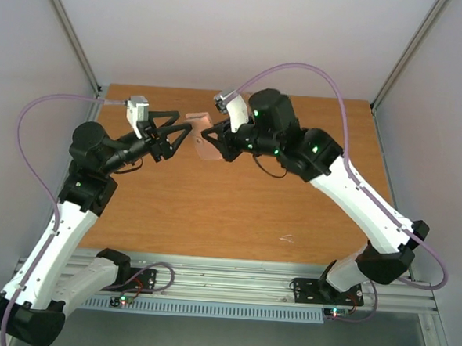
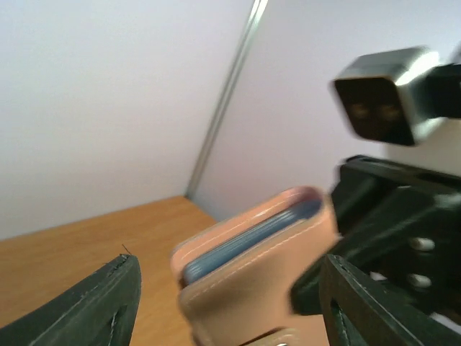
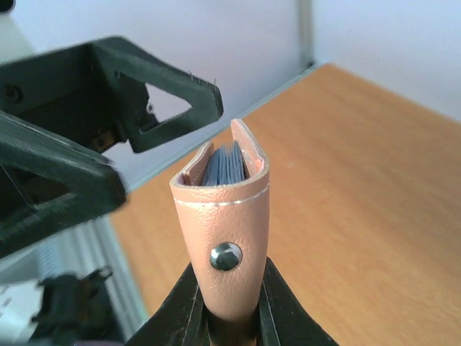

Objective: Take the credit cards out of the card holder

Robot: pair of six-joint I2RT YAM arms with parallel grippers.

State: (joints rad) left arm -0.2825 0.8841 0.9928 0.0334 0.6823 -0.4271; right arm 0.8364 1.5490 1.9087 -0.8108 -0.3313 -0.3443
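The card holder (image 1: 205,140) is a pink-mauve folded wallet with a dark stud, held up in the air over the far middle of the table. My right gripper (image 3: 229,317) is shut on its lower end. Its upper end gapes, showing thin blue-grey layered edges (image 3: 229,164); I cannot tell credit cards from lining there. My left gripper (image 2: 230,310) is open, both fingers just short of the holder (image 2: 256,267), neither touching it. In the top view the left gripper (image 1: 188,136) faces the right gripper (image 1: 223,145) across the holder.
The wooden table (image 1: 236,212) lies below both grippers, with white walls and a metal corner post (image 2: 223,101) behind. A small pale scrap (image 1: 286,239) lies on the table near the front. The right wrist camera (image 2: 389,94) sits close above the holder.
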